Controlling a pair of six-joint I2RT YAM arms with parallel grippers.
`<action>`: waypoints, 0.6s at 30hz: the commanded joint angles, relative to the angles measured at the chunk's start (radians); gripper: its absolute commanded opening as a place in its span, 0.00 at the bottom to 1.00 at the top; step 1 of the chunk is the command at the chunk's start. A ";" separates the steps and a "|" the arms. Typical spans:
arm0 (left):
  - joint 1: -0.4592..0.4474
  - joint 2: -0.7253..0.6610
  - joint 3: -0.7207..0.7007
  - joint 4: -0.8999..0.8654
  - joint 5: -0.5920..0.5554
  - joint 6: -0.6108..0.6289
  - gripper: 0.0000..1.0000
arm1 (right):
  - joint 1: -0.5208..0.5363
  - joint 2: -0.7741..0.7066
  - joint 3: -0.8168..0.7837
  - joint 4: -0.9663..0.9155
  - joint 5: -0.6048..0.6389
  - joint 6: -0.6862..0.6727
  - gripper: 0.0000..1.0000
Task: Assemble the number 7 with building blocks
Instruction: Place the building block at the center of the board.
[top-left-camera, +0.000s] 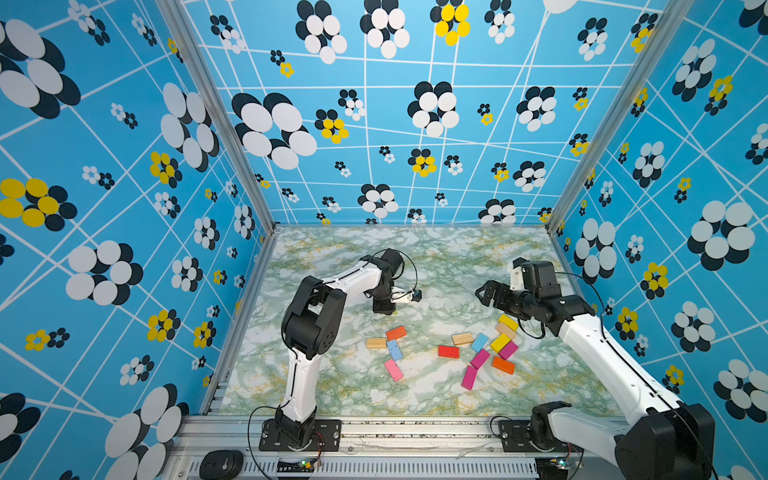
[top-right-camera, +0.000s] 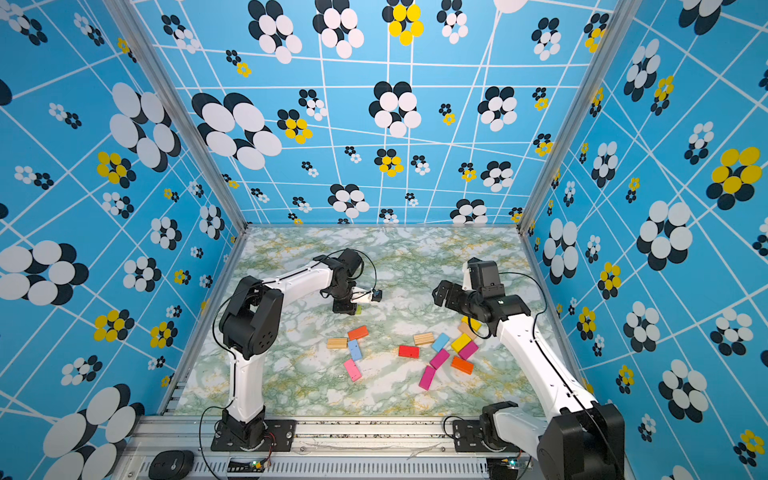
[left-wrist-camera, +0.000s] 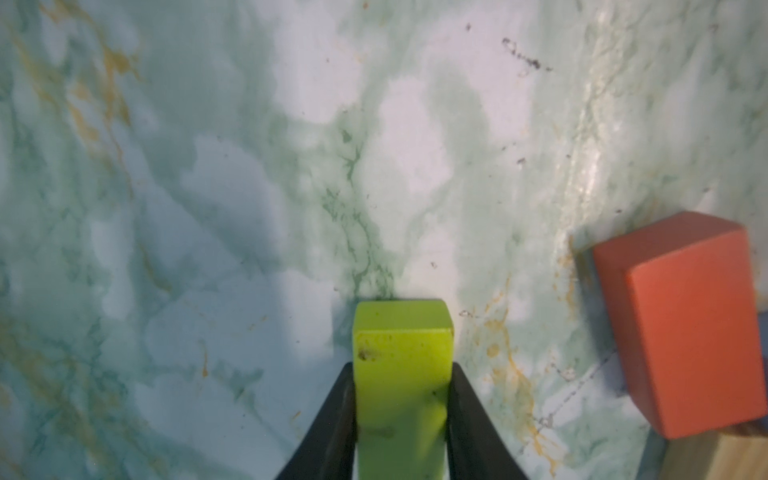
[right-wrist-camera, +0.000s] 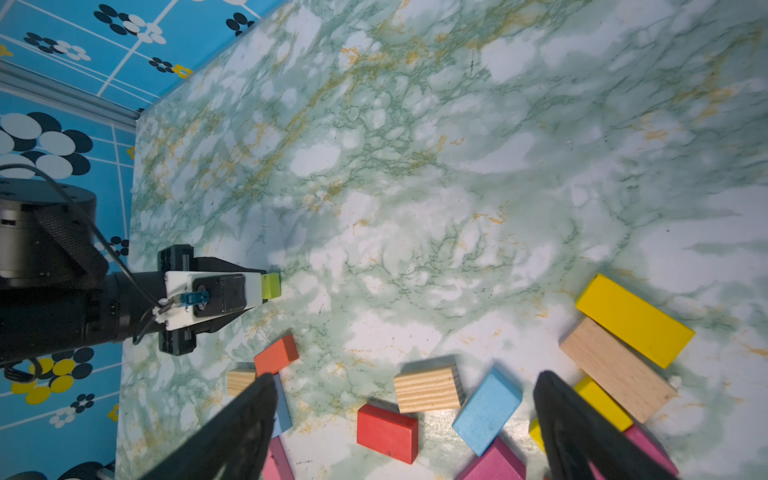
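At centre frame in both top views, the left gripper (top-left-camera: 383, 309) is pointing down at the marble table (top-left-camera: 436, 257), clamping a green block (left-wrist-camera: 402, 328) near an orange block (top-left-camera: 395, 333). Right of centre, the right gripper (top-left-camera: 481, 296) is hovering with jaws wide apart, holding nothing, while the other building blocks (top-left-camera: 448, 351) are lying scattered across lower centre.

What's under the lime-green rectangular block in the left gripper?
Only bare marble-patterned tabletop shows beneath the lime-green block in the shut left gripper; the block itself hides whether they touch.
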 joint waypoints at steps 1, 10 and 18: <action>0.015 0.012 0.010 -0.036 0.042 0.040 0.18 | 0.010 -0.014 0.014 -0.038 0.023 0.011 0.98; 0.008 0.054 0.035 -0.040 0.043 0.038 0.23 | 0.011 -0.033 -0.002 -0.055 0.040 -0.008 0.99; 0.001 0.058 0.037 -0.037 0.045 0.036 0.28 | 0.010 -0.048 -0.021 -0.051 0.040 -0.006 0.99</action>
